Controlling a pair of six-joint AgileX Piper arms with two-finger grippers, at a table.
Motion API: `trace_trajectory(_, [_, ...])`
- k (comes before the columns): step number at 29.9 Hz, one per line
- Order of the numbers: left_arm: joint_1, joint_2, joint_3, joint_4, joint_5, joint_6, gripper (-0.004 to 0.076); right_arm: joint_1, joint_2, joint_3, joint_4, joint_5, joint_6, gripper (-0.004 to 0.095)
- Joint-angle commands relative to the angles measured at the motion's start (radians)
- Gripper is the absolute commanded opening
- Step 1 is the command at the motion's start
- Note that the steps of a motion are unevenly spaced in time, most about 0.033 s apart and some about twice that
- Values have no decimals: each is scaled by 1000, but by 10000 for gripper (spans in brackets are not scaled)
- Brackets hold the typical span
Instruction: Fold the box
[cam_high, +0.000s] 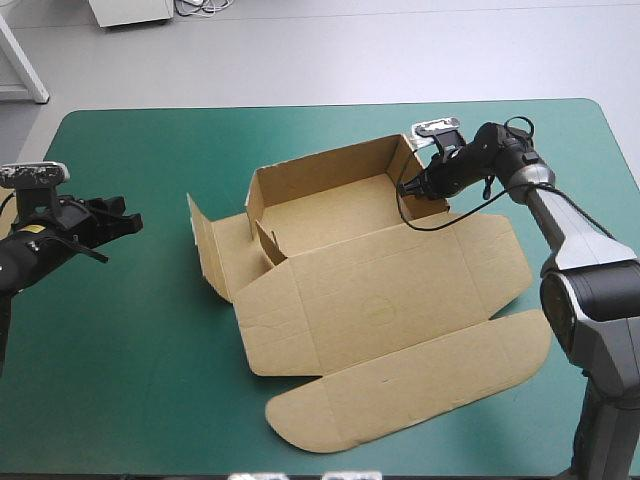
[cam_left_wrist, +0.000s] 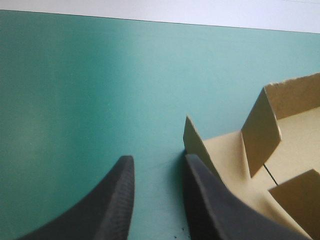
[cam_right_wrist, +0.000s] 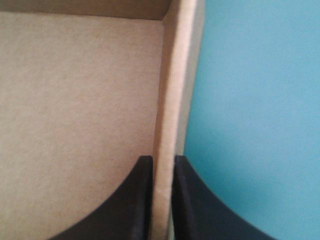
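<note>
Pinching the box (cam_high: 380, 290) by its raised right wall with my right claw (cam_high: 405, 188), left claw (cam_high: 133, 222) parted, empty, at frame's left, I judge it half-formed, lid flat.

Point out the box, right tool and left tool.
box (cam_high: 380, 300), high view, flat lid panel.
right tool (cam_right_wrist: 161, 162), right wrist view, midway between fingertips clamping the box.
left tool (cam_left_wrist: 159, 159), left wrist view, midway between open fingertips.

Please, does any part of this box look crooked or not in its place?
Yes. On the box, the left flap stands splayed outward, not tucked in, while the right wall is upright and pinched by the right hand. The open left hand is short of that flap. No tear shows.
</note>
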Motion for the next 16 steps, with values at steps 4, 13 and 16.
trace_trajectory(4, [0, -15, -25, -36, -30, -1, 241, -1, -55, -31, 9, -40, 7, -15])
trace_trajectory(13, [0, -17, -27, -36, -22, -1, 241, -11, -120, -31, -8, -114, 118, -15])
trace_trajectory(16, [0, -17, -28, -36, -29, -1, 241, -37, -154, -32, -3, -101, 130, -15])
